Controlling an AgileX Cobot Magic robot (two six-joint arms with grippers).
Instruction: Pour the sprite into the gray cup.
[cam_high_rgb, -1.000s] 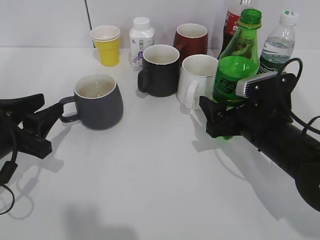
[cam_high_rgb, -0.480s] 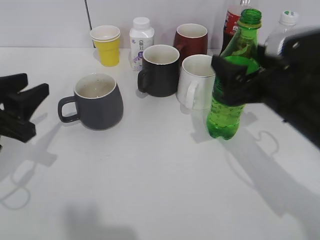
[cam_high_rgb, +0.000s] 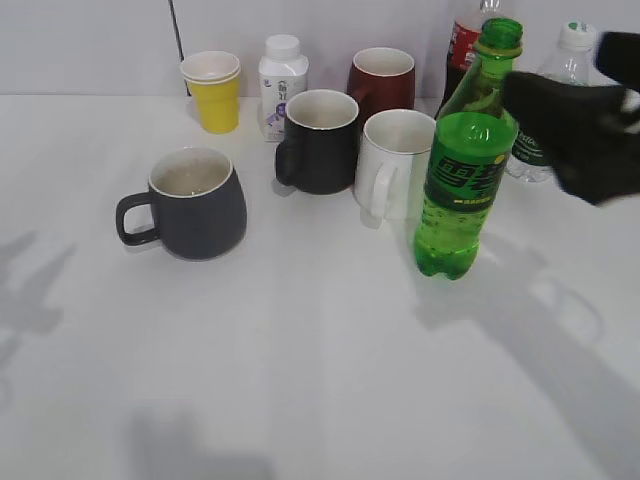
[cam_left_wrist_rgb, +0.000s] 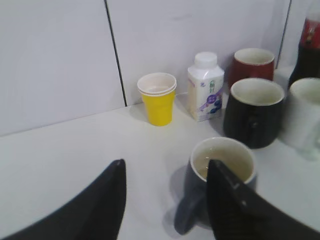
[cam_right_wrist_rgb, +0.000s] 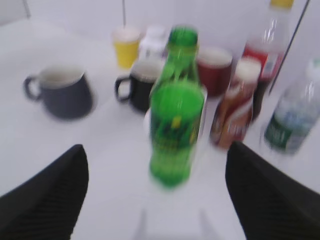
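The sprite (cam_high_rgb: 462, 180), a tall green bottle with no cap, stands upright on the white table in front of the white mug. It also shows in the right wrist view (cam_right_wrist_rgb: 176, 125), blurred. The gray cup (cam_high_rgb: 198, 205) stands at the left with its handle pointing left and liquid inside. My right gripper (cam_high_rgb: 575, 125) is a blurred black shape up right of the sprite, apart from it. In its wrist view it is open and empty (cam_right_wrist_rgb: 157, 200). My left gripper (cam_left_wrist_rgb: 167, 200) is open and empty high above the table, and it is out of the exterior view.
Behind stand a yellow paper cup (cam_high_rgb: 213, 90), a white milk bottle (cam_high_rgb: 282, 85), a black mug (cam_high_rgb: 322, 140), a white mug (cam_high_rgb: 400, 160), a red mug (cam_high_rgb: 383, 80), a cola bottle (cam_high_rgb: 465, 45) and a water bottle (cam_high_rgb: 560, 90). A brown bottle (cam_right_wrist_rgb: 235, 105) stands by the sprite.
My right gripper has come off the sprite and drawn back up to the right. My left arm has withdrawn leftward out of the exterior view. The sprite stands free on the table.
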